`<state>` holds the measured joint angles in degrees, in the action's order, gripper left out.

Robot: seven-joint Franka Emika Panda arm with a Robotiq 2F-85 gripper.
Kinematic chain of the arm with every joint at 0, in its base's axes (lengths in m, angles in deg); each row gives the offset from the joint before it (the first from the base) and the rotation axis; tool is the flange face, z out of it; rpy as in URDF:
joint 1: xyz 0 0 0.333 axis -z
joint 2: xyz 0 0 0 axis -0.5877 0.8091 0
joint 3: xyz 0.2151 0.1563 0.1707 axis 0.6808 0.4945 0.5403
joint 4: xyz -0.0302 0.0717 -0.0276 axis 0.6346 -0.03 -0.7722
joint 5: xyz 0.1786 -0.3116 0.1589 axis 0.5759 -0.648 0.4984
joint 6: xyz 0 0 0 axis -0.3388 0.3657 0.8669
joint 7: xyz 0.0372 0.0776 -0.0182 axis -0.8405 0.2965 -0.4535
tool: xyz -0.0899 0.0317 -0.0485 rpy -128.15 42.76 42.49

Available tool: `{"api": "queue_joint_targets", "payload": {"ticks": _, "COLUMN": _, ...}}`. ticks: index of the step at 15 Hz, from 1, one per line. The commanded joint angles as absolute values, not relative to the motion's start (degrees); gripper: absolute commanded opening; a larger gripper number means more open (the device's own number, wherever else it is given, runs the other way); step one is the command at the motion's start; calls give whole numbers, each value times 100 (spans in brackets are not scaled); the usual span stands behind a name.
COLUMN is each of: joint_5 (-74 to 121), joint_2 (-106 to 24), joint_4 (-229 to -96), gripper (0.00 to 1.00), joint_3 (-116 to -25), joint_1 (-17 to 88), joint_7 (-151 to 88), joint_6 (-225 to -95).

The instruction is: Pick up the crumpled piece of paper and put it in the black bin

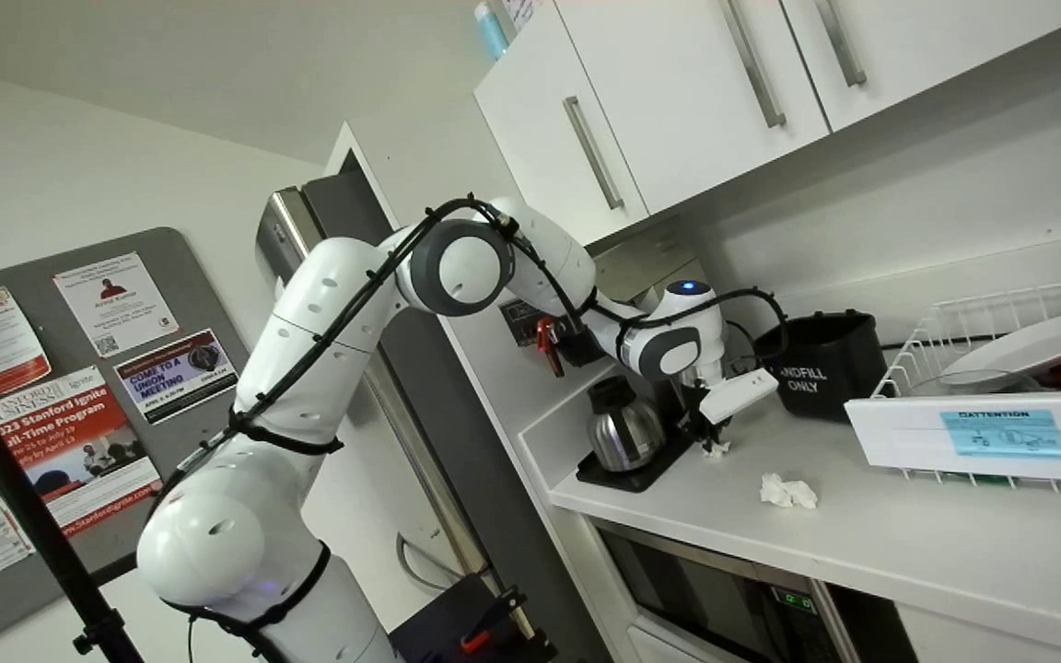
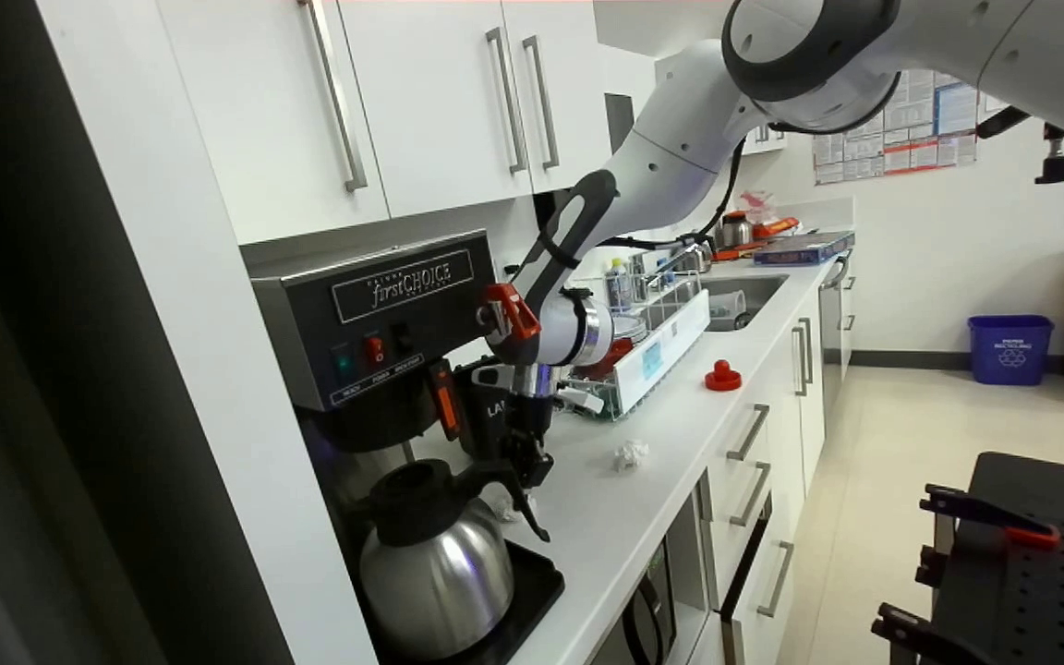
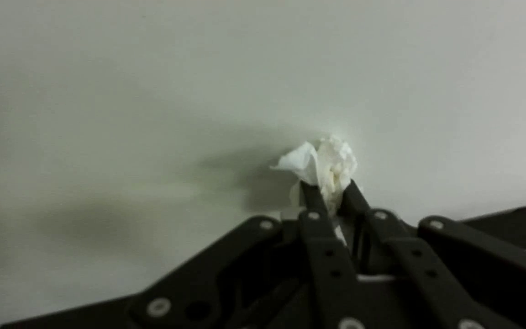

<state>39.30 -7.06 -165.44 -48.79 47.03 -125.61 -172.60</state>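
My gripper (image 3: 332, 194) points down at the white counter, and its fingertips are shut on a white crumpled piece of paper (image 3: 334, 160). This paper shows below the gripper (image 1: 705, 433) in an exterior view (image 1: 717, 449). It is low over the counter, and I cannot tell whether it touches. A second crumpled paper (image 1: 787, 491) lies on the counter nearer the front edge and also shows in an exterior view (image 2: 631, 453). The black bin (image 1: 825, 364), marked "LANDFILL ONLY", stands upright against the back wall. In an exterior view it is partly hidden behind the gripper (image 2: 527, 462).
A coffee machine (image 2: 384, 314) with a steel jug (image 2: 440, 573) stands close beside the gripper. A white dish rack (image 1: 982, 433) with plates is on the bin's far side. Wall cabinets (image 1: 687, 83) hang above. A red object (image 2: 722, 377) lies farther along the counter.
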Motion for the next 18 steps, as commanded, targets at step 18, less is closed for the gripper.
{"api": "queue_joint_targets", "payload": {"ticks": 18, "joint_5": 4100, "joint_2": -2748, "joint_4": -19093, "gripper": 2, "joint_3": -5056, "joint_1": 4419, "joint_7": -9468, "joint_6": -22169}}
